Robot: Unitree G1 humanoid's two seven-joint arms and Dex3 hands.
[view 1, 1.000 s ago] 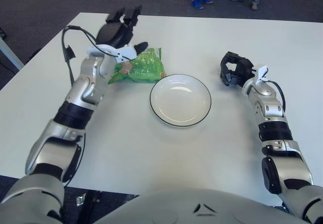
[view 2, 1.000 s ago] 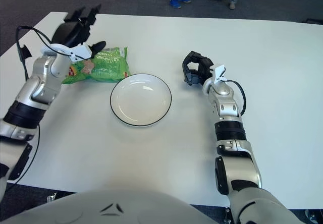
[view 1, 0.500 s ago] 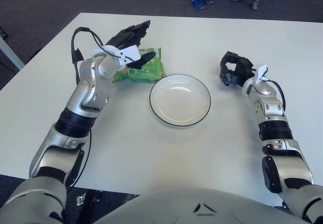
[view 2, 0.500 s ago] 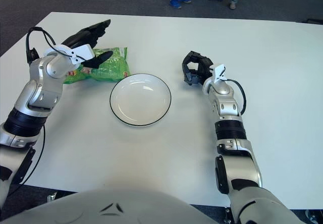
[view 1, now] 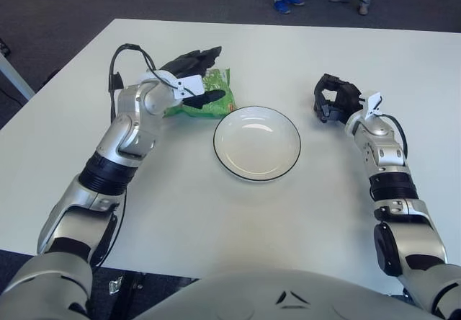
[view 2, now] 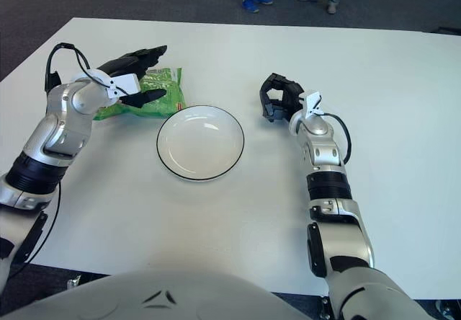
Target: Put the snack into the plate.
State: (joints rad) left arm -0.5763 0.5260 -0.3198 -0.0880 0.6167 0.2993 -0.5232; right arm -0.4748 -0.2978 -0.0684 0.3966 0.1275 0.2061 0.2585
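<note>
A green snack bag [view 1: 214, 98] lies flat on the white table, just left of and behind an empty white plate [view 1: 257, 142] with a dark rim. My left hand [view 1: 196, 75] is lowered over the bag's left part, fingers spread along its top and thumb stretched across its front; the fingers are not closed on it. The bag's left end is hidden behind the hand. My right hand [view 1: 332, 96] shows to the right of the plate, its fingers curled and holding nothing.
The white table [view 1: 238, 212] stretches wide around the plate. A black cable [view 1: 115, 68] loops off my left wrist. At the far edge, beyond the table, stand people's legs and shoes [view 1: 286, 3] on a dark floor.
My left hand has swung down from a raised pose beside the bag and turned flat over it. The bag, the plate and the right hand have stayed in place.
</note>
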